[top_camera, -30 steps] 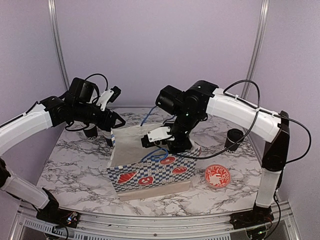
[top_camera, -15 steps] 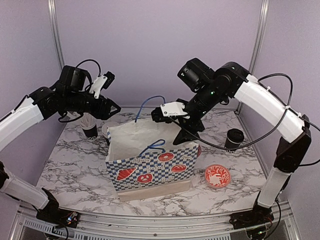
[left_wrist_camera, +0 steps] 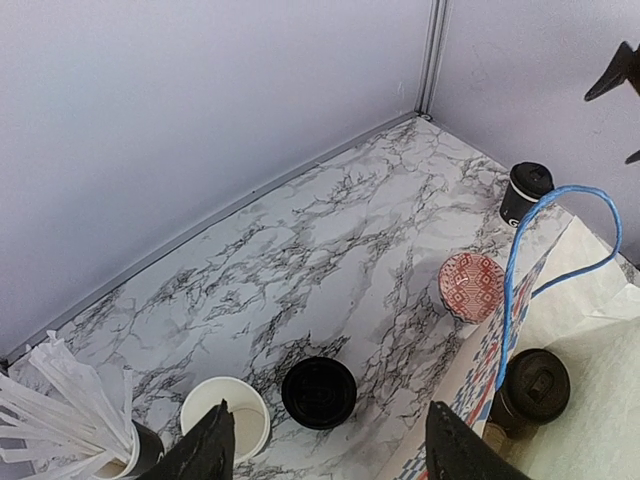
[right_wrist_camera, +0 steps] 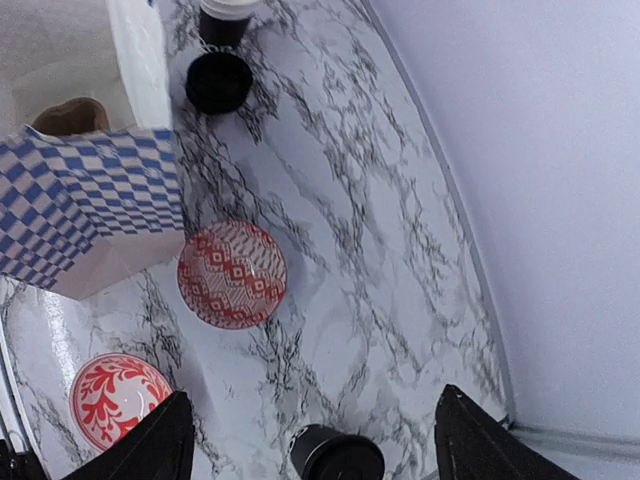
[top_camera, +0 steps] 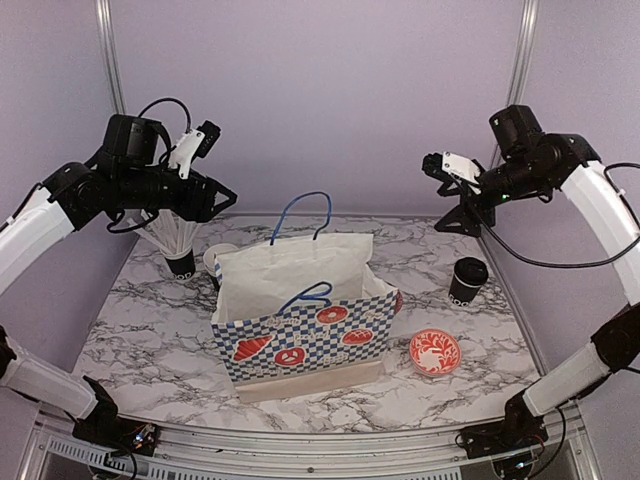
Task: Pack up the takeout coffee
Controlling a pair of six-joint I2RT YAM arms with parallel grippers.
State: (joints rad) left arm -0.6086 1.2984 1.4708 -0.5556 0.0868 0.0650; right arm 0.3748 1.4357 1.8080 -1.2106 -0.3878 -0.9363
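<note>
One lidded black coffee cup (left_wrist_camera: 535, 385) stands inside the checkered paper bag (top_camera: 300, 345). Another lidded cup (top_camera: 467, 280) stands on the table right of the bag; it also shows in the left wrist view (left_wrist_camera: 525, 192) and in the right wrist view (right_wrist_camera: 335, 458). An open black cup with a white inside (left_wrist_camera: 225, 432) and a loose black lid (left_wrist_camera: 318, 392) sit left of the bag. My left gripper (top_camera: 215, 200) (left_wrist_camera: 327, 405) is open and empty, high above that lid. My right gripper (top_camera: 445, 195) (right_wrist_camera: 315, 392) is open and empty, high above the right lidded cup.
A black cup of white-wrapped straws (top_camera: 180, 250) stands at the back left. A red floral bowl (top_camera: 435, 352) lies right of the bag, and a red diamond-patterned bowl (right_wrist_camera: 232, 273) sits by the bag's right end. The bag's back blue handle stands upright.
My right gripper has come up out of the bag and swung far up and to the right, empty. My left gripper has risen slightly.
</note>
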